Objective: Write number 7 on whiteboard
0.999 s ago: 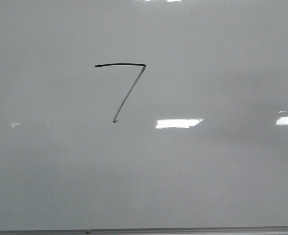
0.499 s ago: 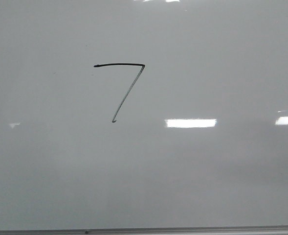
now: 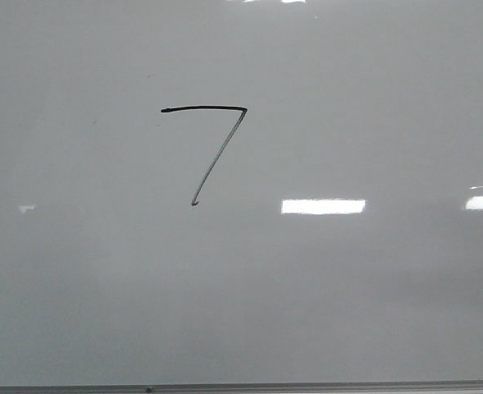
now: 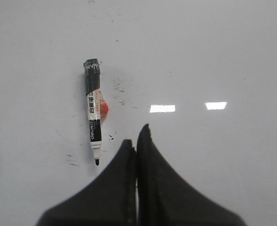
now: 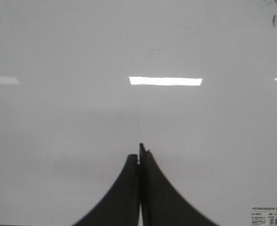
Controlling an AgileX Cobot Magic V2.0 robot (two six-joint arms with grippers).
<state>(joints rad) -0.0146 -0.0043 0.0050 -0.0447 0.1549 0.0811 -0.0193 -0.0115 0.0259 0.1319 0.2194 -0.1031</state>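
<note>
The number 7 [image 3: 208,148] is drawn in thin black marker on the whiteboard [image 3: 348,312], left of centre in the front view: a bold top bar and a fainter slanted downstroke. No gripper shows in the front view. In the left wrist view my left gripper [image 4: 136,134] is shut and empty above the board. A black-and-white marker [image 4: 93,108], uncapped with its tip bare, lies flat on the board beside it, apart from the fingers. In the right wrist view my right gripper [image 5: 139,153] is shut and empty over bare board.
The board's thin grey bottom edge [image 3: 241,386] runs along the bottom of the front view. Bright glare patches [image 3: 323,206] lie on the board. Small ink specks [image 4: 119,92] dot the surface near the marker. A printed label [image 5: 268,214] sits at the corner of the right wrist view.
The 7 stays the same shape and shifts only a few pixels. The glare patch right of it has moved right and grown more rectangular.
</note>
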